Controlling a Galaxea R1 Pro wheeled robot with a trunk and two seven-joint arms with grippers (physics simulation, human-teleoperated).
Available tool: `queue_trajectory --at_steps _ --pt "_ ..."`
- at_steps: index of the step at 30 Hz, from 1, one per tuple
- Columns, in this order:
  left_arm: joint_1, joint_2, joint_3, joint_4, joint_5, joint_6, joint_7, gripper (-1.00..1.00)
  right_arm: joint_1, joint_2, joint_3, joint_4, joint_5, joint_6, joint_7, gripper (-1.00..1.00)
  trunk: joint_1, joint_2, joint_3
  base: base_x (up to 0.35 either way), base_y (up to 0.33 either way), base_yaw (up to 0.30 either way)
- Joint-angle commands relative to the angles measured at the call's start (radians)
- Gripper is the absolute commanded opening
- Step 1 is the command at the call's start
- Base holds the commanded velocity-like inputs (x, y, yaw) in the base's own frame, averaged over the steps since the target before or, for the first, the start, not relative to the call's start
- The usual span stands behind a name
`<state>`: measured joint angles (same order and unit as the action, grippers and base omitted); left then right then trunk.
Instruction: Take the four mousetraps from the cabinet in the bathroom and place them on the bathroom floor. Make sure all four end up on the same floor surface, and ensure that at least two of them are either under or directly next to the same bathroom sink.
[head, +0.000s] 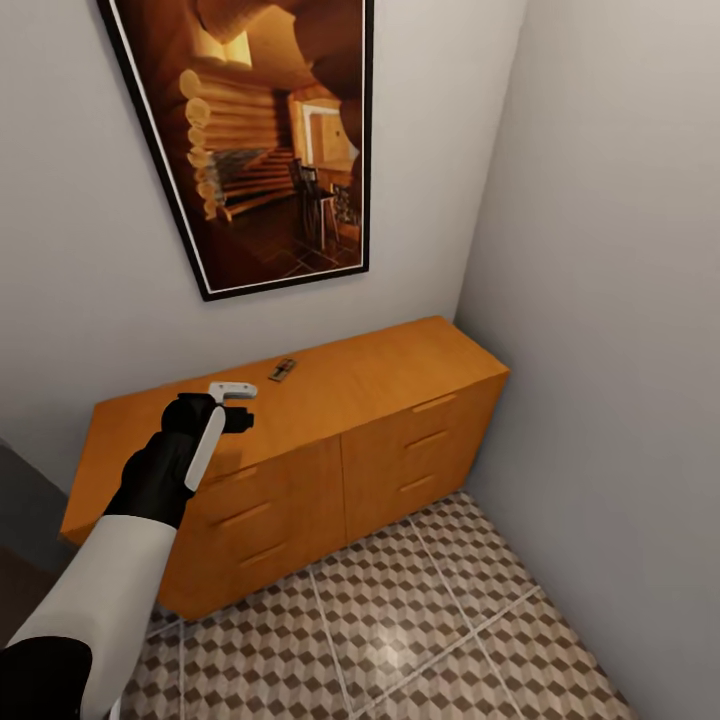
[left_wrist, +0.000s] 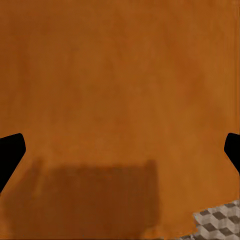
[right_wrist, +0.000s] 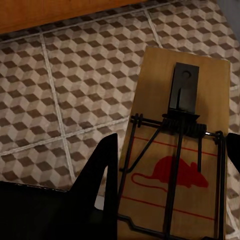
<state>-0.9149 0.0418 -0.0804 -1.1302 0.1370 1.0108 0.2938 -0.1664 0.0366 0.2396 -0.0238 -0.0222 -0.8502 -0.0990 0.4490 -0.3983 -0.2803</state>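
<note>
Gripping a mousetrap (right_wrist: 180, 150), the right claw (right_wrist: 170, 195) has one dark finger (right_wrist: 102, 180) against the board's edge and the other at the far edge of the right wrist view; the board is pale brown wood with black wire parts, a black metal tab and a red mouse drawing, and it hangs above the patterned floor (right_wrist: 65, 90). One more mousetrap (head: 282, 370) lies flat on top of the cabinet (head: 400, 380), near the back wall and about midway along it. Just in front of and to the left of that trap, the left claw (head: 232, 405) hovers over the cabinet top, its fingers spread apart and holding nothing, with bare orange wood (left_wrist: 120, 90) between the two dark fingertips (left_wrist: 10, 150). Cube-patterned brown and beige tiles (head: 400, 620) cover the floor in front of the drawers. Above the cabinet hangs a black-framed picture (head: 260, 130) of a log cabin interior, on a plain grey wall (head: 600, 250).
</note>
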Motion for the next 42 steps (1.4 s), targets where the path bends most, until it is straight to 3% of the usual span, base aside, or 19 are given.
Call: queue_trajectory --at_steps 1,29,36,42 --pt "-0.001 0.001 -0.005 0.0 0.01 0.003 0.01 1.0 -0.001 0.0 0.009 0.001 -0.004 -0.003 -0.005 -1.0 0.001 -0.002 -0.002 0.239 0.0 0.0" --pt "-0.001 0.012 -0.01 0.007 0.01 -0.001 -0.015 1.0 -0.001 -0.001 0.009 0.001 -0.004 -0.003 -0.005 -1.0 0.001 -0.002 -0.002 0.219 0.0 0.0" --pt "-0.001 0.011 -0.055 0.031 0.01 -0.001 -0.019 1.0 -0.001 0.0 0.009 0.001 -0.004 -0.003 -0.005 -1.0 0.001 -0.002 -0.002 0.102 0.0 0.0" --pt "-0.001 0.011 -0.087 0.039 0.01 -0.003 -0.09 1.0 -0.001 0.0 0.009 0.001 -0.004 -0.003 -0.005 -1.0 0.001 -0.002 -0.002 0.009 0.0 0.0"
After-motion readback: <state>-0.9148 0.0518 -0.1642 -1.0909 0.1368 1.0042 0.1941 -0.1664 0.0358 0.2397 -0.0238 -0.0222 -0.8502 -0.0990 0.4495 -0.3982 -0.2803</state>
